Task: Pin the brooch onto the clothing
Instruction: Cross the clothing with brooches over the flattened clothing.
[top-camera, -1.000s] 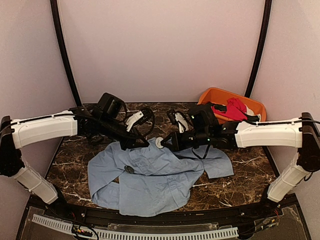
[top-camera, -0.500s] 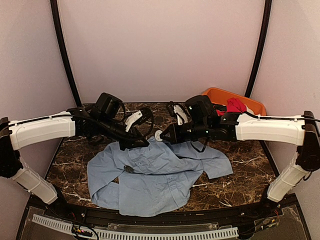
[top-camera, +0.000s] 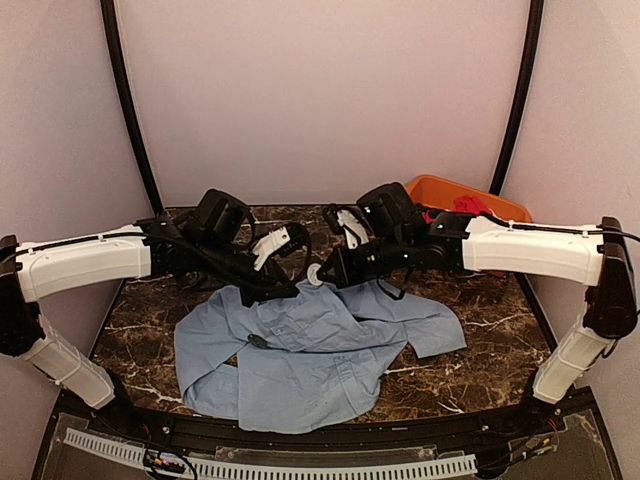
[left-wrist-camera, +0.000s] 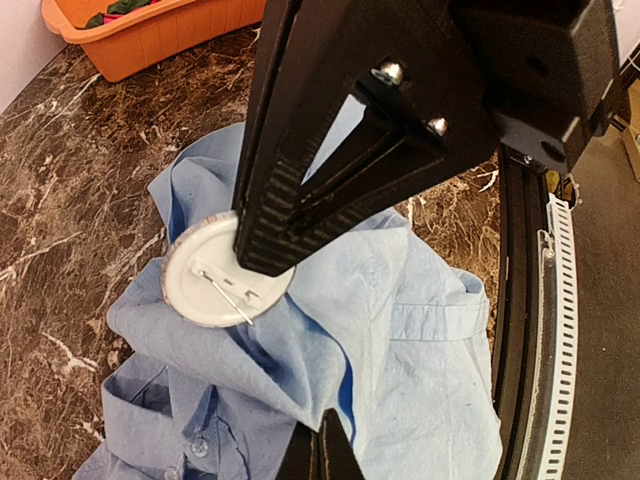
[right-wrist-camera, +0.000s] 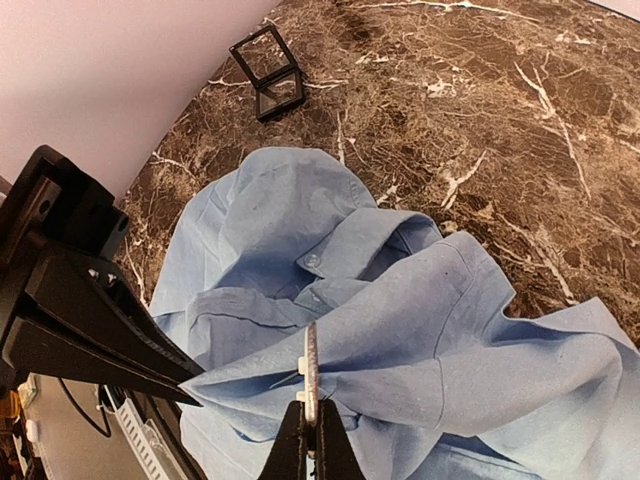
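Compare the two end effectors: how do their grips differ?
The left end effector pinches a raised fold of the blue shirt; the right end effector pinches the white-backed brooch by one edge. The left reaches in from the left, the right from the right. Both are shut, tips close together.

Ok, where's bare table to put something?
Bare marble between the shirt and the table's right edge, plus a narrower strip left of it. Crowded: left gripper and right gripper meet over the shirt's far edge; orange basket sits back right.
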